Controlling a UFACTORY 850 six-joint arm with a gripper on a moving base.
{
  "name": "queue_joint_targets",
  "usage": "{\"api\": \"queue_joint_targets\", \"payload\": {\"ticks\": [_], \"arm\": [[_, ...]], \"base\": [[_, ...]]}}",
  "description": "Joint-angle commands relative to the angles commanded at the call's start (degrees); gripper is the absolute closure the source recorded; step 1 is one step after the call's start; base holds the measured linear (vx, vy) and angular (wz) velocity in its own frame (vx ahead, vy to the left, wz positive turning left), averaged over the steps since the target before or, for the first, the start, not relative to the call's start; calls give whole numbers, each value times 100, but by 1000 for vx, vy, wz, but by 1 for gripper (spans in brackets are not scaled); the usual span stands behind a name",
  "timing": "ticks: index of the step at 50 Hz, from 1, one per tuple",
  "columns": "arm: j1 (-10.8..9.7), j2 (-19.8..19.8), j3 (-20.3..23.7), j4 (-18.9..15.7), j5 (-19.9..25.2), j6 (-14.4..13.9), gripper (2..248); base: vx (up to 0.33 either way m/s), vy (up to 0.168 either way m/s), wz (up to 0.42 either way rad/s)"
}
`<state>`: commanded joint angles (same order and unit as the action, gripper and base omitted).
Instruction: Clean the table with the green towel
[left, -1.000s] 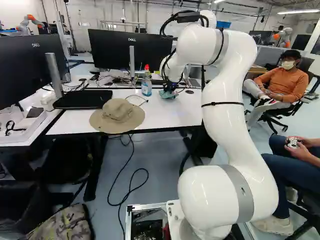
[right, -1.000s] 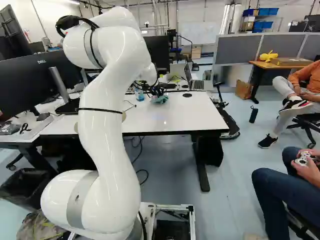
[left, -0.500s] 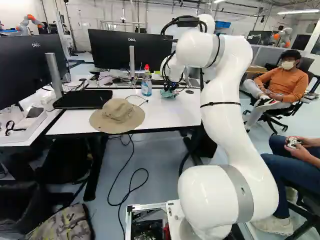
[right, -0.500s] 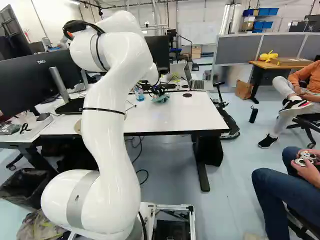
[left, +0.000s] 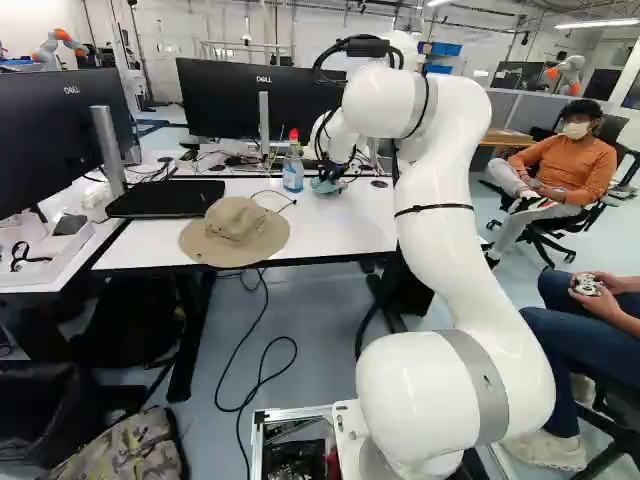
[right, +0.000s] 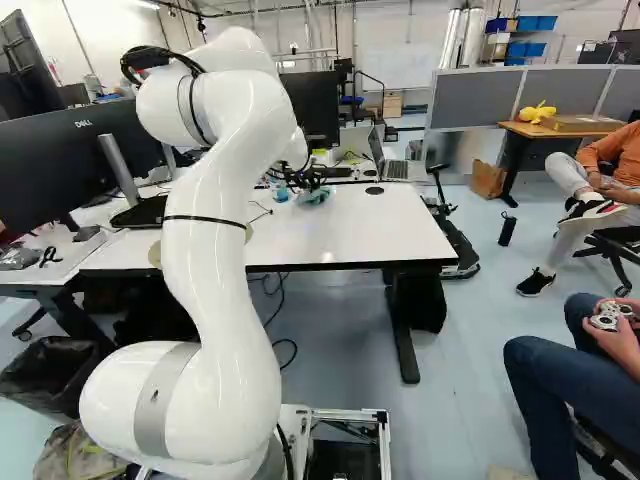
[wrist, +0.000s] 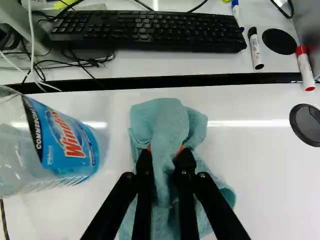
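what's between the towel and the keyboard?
Wrist view, straight from green towel to keyboard: a sliver of white table, a black strip, then the far desk. Nothing sits on that line.

The glossy white arm (left: 440, 240) has grey bands (left: 487, 385), black straps (left: 433, 208) and looping cables (left: 321, 56).

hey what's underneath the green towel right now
White table shows around the towel, and the gripper pinches a fold of it from above. Whatever is directly beneath is covered, so I can't tell.
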<state>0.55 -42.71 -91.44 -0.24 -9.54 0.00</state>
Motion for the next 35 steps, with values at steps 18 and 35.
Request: {"api": "queue_joint_targets", "payload": {"ticks": [18,35], "arm": [[115,388,554,0,0,0,198],[-34,679,963,0,0,0,198]], "base": [[0,0,0],[0,0,0]]}}
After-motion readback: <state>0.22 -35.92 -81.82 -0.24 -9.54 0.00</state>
